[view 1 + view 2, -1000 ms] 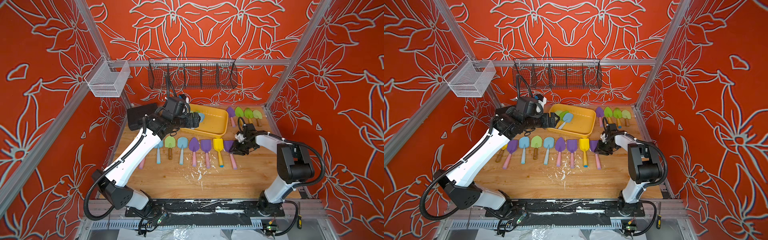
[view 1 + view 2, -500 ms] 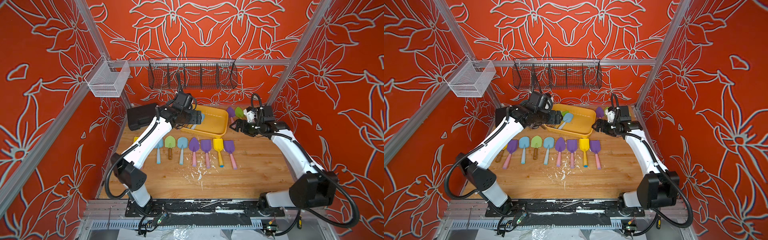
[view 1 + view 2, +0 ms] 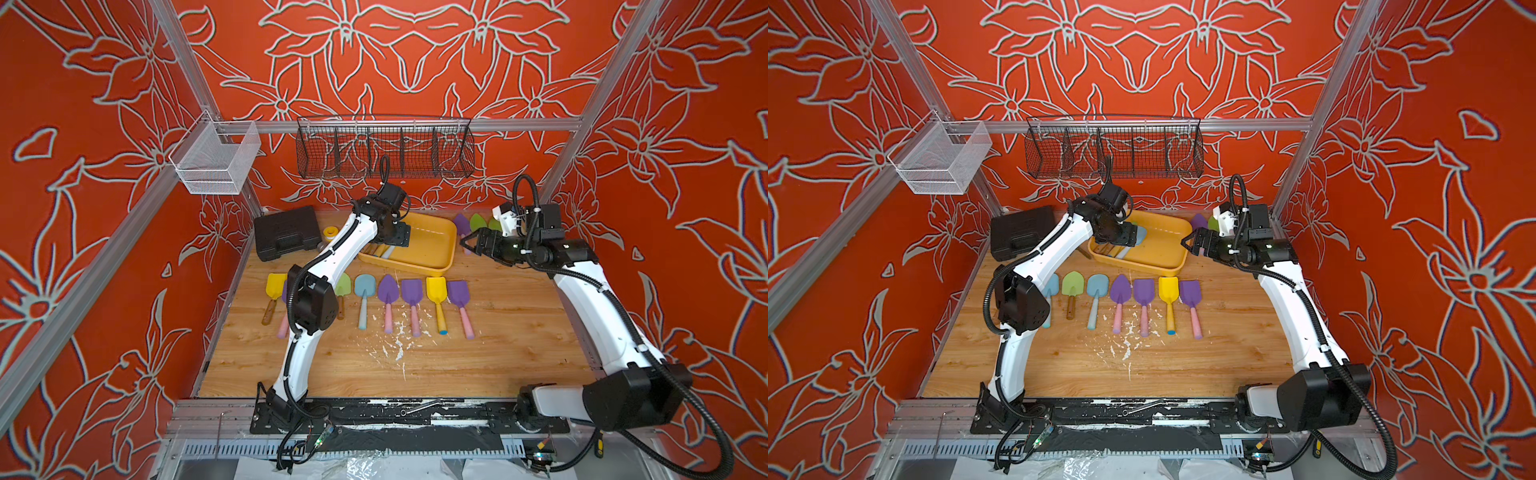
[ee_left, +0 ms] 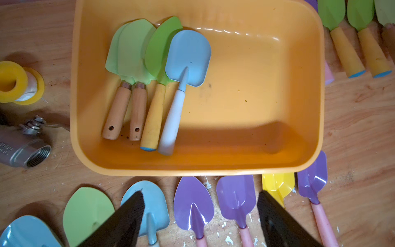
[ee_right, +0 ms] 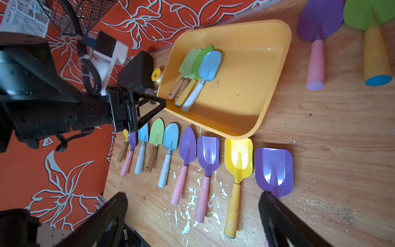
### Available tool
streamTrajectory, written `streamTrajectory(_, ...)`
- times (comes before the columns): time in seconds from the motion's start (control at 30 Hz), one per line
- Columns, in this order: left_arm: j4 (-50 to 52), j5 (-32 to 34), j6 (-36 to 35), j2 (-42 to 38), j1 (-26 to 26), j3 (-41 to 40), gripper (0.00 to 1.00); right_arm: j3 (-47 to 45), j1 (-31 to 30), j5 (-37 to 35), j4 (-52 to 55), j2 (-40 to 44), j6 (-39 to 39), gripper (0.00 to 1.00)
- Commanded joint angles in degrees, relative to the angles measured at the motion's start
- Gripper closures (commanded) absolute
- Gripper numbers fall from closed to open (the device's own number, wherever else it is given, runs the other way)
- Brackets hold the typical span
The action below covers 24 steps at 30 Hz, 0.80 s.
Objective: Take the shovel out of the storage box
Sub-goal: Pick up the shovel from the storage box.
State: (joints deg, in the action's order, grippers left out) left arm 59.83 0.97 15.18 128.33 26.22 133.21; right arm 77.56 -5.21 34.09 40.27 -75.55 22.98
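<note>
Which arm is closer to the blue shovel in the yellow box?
Left. The left fingers hang over the box, by the blue shovel; the right fingers are outside its rim.

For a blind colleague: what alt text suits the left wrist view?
Four shovels, three green, one blue, lie together in the yellow storage box. The left gripper's open fingers overlap more shovels on the table.

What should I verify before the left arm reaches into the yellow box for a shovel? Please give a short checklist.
1. Left gripper open and empty: ok.
2. Left gripper at the shovels' end of the storage box: ok.
3. Blue shovel on top, handle exposed: ok.
4. Blue shovel separate from the green shovel beside it: not ok, blades overlap.
5. Right gripper clear of the box rim: ok.
</note>
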Motion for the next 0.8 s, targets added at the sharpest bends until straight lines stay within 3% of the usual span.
streamTrajectory(0.0,1.7,-1.9,-0.3,3.4,-1.8,4.1,0.18,-1.8,0.0,1.4,1.4,2.5,1.1,0.02)
streamTrajectory(0.13,0.5,-2.4,-2.4,6.6,-2.4,6.5,0.20,-3.7,0.0,1.9,1.3,3.6,2.2,0.02)
streamTrajectory(0.57,-5.1,-5.5,-2.1,12.7,-3.6,7.7,0.41,-5.1,-0.6,2.0,2.4,4.4,4.1,0.02)
streamTrajectory(0.77,-3.6,-2.2,-2.9,16.8,-3.7,9.9,0.46,-7.9,-1.2,2.0,0.9,6.1,6.4,0.02)
